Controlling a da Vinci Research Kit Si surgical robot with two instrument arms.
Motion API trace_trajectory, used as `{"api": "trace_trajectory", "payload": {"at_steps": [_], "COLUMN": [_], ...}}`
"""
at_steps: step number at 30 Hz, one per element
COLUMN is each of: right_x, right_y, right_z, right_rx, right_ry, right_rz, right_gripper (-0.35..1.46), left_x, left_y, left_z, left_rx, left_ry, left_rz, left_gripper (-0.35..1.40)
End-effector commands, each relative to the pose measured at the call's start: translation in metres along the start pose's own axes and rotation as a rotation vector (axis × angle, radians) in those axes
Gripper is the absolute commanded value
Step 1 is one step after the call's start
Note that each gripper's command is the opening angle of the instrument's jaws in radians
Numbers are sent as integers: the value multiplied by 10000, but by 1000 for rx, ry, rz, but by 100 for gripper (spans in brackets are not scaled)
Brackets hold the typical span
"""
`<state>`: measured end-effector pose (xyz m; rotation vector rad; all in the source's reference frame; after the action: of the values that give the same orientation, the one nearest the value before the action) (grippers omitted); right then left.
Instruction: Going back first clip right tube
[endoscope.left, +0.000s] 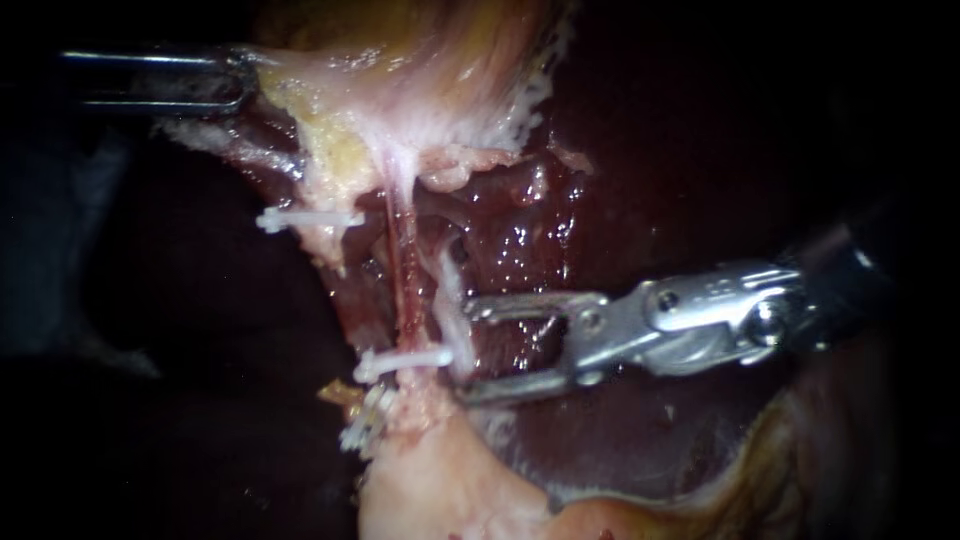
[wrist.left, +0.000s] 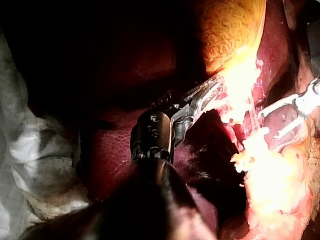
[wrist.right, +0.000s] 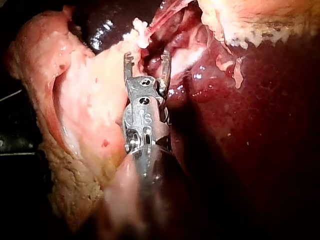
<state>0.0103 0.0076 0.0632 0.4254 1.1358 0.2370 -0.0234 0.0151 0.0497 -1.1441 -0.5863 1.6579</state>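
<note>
Right instrument (endoscope.left: 468, 350), claw open and empty, lies crosswise to the upright right tube (endoscope.left: 452, 295), clip (endoscope.left: 400, 360) just beyond its tips; left instrument (endoscope.left: 240, 82) claw grips pale tissue (endoscope.left: 330, 95) above.

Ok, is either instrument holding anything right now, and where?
Left instrument grips the pale tissue by its edge. Right instrument holds nothing; its jaws stand open beside the tube.
</note>
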Motion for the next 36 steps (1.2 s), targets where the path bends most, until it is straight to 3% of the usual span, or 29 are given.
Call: {"api": "trace_trajectory", "payload": {"at_steps": [1, 8, 17, 36], "right_x": [0, 8, 9, 8], "right_y": [1, 9, 11, 11], "right_z": [-10, -47, -61, -64], "right_rx": [-1, -1, 4, 5], "right_ry": [0, 0, 0, 0], "right_rz": [-7, -43, -68, -69], "right_gripper": [50, 50, 50, 50], "left_x": [0, 0, -3, -25], "left_y": [0, 0, -1, -15], "left_z": [0, 0, 4, 50], "left_rx": [-1, -1, 1, 8], "left_ry": [0, 0, 2, 6], "left_rz": [0, 0, 2, 18], "left_gripper": [-35, -35, -35, -35]}}
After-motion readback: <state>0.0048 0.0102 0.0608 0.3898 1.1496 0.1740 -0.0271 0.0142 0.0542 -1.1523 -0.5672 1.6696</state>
